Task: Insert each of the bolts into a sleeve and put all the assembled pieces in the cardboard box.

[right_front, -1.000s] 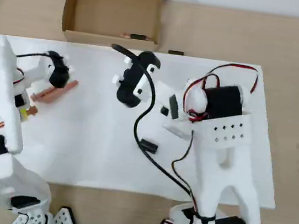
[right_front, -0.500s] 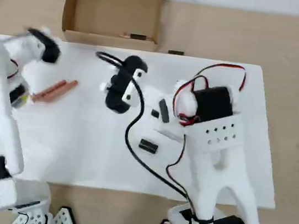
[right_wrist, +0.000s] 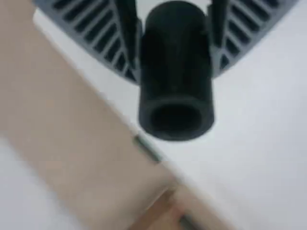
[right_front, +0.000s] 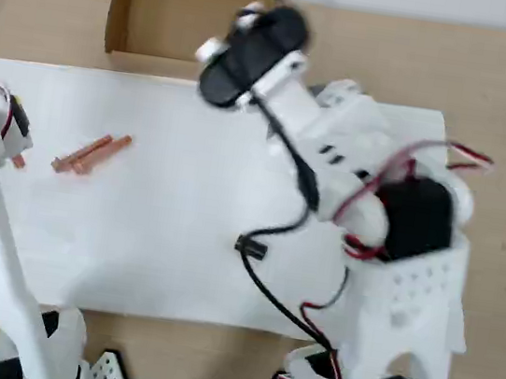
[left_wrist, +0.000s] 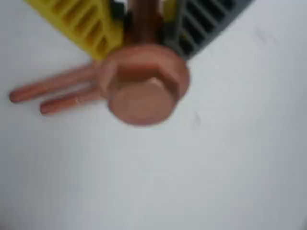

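My left gripper (left_wrist: 144, 26) clamps a copper bolt (left_wrist: 144, 88) at the high view's left edge. My right gripper (right_wrist: 175, 24) grips a black sleeve (right_wrist: 176, 96), bore outward, upper centre at the cardboard box (right_front: 122, 16) corner. Bolt and sleeve are well apart, with two loose bolts (right_front: 93, 154) on the worktop (right_front: 158, 261) nearer my left. No legible print.

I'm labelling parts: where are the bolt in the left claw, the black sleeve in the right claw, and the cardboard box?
bolt (left_wrist: 144, 88): left wrist view, on its head.
black sleeve (right_wrist: 175, 62): right wrist view, on its outer wall.
cardboard box (right_front: 121, 1): high view, on its left wall.
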Controlling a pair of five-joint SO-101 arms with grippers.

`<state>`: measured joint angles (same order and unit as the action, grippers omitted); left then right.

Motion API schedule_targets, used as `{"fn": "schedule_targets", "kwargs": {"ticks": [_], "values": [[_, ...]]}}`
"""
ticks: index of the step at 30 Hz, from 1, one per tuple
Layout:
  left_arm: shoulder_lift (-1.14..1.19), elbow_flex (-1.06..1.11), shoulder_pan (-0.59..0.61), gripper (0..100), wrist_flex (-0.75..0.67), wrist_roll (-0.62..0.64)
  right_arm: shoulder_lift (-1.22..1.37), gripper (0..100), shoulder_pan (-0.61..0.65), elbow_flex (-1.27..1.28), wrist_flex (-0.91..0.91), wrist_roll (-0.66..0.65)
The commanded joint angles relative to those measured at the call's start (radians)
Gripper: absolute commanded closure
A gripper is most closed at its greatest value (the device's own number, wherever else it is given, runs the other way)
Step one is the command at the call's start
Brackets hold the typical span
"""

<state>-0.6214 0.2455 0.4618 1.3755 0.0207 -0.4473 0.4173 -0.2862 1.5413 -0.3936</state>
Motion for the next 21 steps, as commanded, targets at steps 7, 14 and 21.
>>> {"fn": "schedule_targets", "kwargs": {"ticks": [7,14,21], "values": [[-0.225,0.091,0.005,99,-0.029,0.405,-0.101,98.7,-0.025,0.016,-0.043,0.353],[-0.406,0.127,-0.072,99,-0.029,0.41,-0.176,98.6,-0.082,0.16,0.023,0.376],[-0.558,0.256,-0.264,99,-0.029,0.411,-0.292,98.6,-0.151,0.237,0.061,0.371]]}}
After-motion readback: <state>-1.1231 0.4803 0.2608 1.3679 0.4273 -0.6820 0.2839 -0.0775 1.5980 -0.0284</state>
